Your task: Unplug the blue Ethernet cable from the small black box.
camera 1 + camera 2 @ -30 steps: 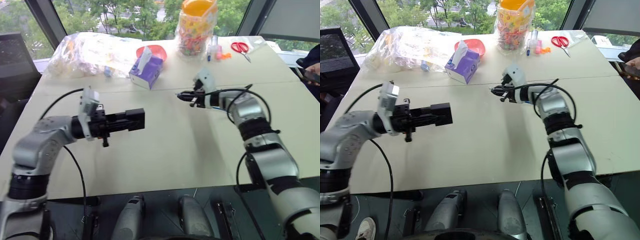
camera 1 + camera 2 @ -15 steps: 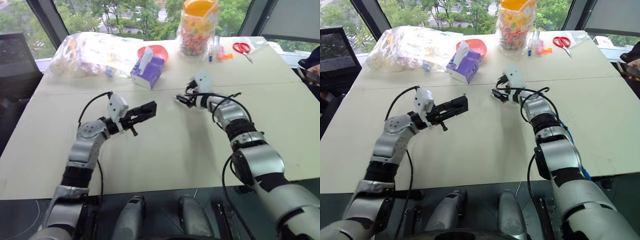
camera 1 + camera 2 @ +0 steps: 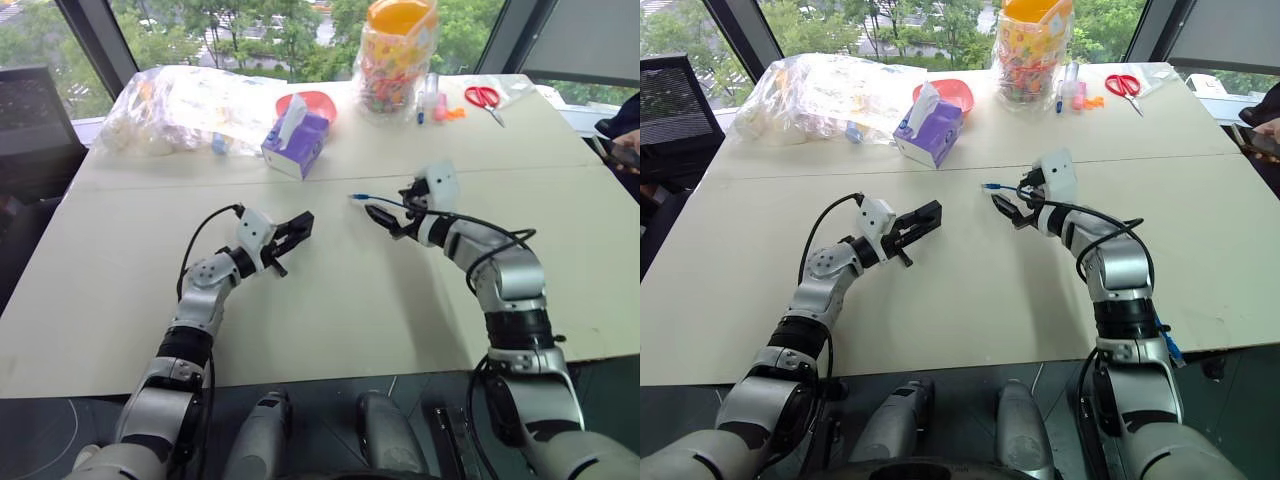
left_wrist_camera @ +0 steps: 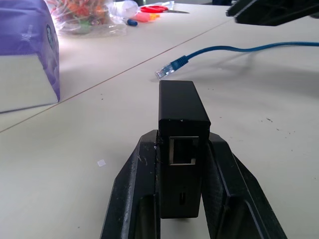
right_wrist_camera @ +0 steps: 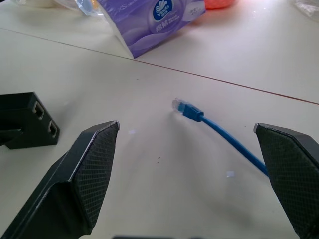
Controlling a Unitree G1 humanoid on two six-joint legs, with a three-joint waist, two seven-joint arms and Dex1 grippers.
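Observation:
The small black box (image 4: 182, 107) is clamped between the fingers of my left gripper (image 3: 297, 226), just above the table, with its empty port facing the wrist camera. The blue Ethernet cable (image 5: 227, 137) lies loose on the table. Its pale plug (image 3: 353, 197) rests free, a short way beyond the box and apart from it. My right gripper (image 5: 185, 128) hovers over the cable with its jaws wide open and nothing between them.
A purple tissue box (image 3: 295, 140) stands behind the grippers. Further back are a red bowl (image 3: 312, 101), a clear plastic bag (image 3: 180, 100) and a jar of colourful sweets (image 3: 395, 55). Red scissors (image 3: 483, 97) lie at the back right. A person's hand (image 3: 625, 145) shows at the right edge.
My right gripper has opened and drawn back to the right, leaving the blue plug lying on the table. My left gripper has sunk and moved forward with the black box.

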